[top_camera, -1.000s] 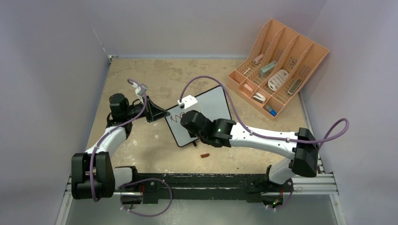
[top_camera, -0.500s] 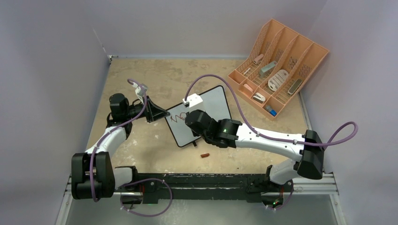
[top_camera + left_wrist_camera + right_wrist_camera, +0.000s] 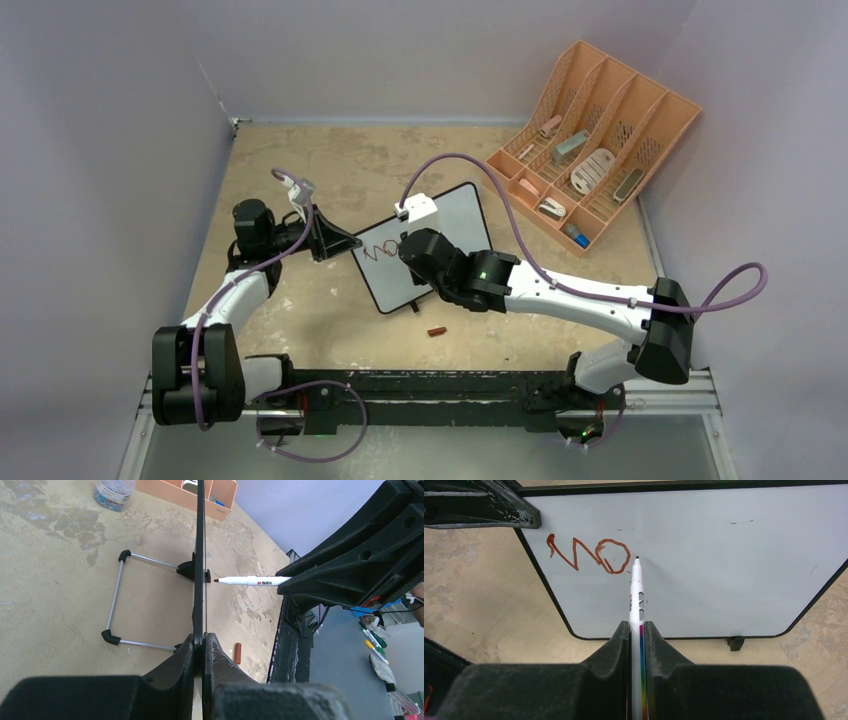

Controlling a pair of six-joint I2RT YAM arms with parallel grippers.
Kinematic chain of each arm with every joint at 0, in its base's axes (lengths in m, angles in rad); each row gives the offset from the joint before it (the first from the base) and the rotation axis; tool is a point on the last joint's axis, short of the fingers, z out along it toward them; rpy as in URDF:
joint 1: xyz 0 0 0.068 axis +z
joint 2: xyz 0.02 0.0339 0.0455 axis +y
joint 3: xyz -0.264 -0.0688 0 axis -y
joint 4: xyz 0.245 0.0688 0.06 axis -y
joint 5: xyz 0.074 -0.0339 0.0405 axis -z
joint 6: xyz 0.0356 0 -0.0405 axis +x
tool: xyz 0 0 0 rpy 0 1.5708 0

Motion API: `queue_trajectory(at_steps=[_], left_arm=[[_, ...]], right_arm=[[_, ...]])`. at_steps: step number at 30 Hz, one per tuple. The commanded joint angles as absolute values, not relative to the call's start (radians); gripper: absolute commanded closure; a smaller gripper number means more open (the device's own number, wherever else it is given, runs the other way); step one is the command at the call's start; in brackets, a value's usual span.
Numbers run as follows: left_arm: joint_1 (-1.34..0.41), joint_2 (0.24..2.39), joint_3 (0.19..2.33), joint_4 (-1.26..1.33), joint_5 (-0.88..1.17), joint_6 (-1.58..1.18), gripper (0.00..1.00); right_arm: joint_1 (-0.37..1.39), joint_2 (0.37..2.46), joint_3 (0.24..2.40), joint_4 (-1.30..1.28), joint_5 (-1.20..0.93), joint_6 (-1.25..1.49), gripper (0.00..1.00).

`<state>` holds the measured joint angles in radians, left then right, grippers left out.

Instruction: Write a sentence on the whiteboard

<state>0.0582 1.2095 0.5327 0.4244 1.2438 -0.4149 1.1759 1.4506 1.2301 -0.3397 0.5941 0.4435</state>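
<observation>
The whiteboard (image 3: 724,555) stands on its long edge in the middle of the tabletop (image 3: 330,170), its white face turned toward the right jaws. A bent-wire stand (image 3: 117,600) reaches out over the surface from its back. The left jaws are shut tight on the board's thin black frame at one end, so the board runs straight out ahead of them, seen edge-on from the left wrist. The right jaws are closed around a white marker (image 3: 636,590), which points straight ahead of them at the board. Its dark tip sits just right of some reddish-brown strokes (image 3: 589,555) that look like an N and an O. Whether the tip touches the face or hangs just off it cannot be told. Behind and below the right jaws, a small reddish-brown cap (image 3: 437,331) lies on the tabletop, apart from the board's lower edge. Well beyond the right jaws and off to their right, a peach slotted organizer (image 3: 590,140) with small items in its compartments stands by the wall. The tabletop is tan, mottled and worn, with darker patches. Plain pale lavender walls (image 3: 400,50) close it in on three sides, and a black rail (image 3: 450,385) runs along its near edge.
</observation>
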Motion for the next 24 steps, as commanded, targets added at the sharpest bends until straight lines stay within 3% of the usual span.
queue_trajectory(at_steps=[1,24], left_arm=[[0.041,1.203,0.554,0.408,1.281,-0.371,1.0],[0.041,1.206,0.556,0.403,1.282,-0.367,1.0]], right_arm=[[1.172,1.431,1.239,-0.294,0.637,0.427,1.0],[1.167,1.474,1.272,-0.259,0.612,0.393,1.0]])
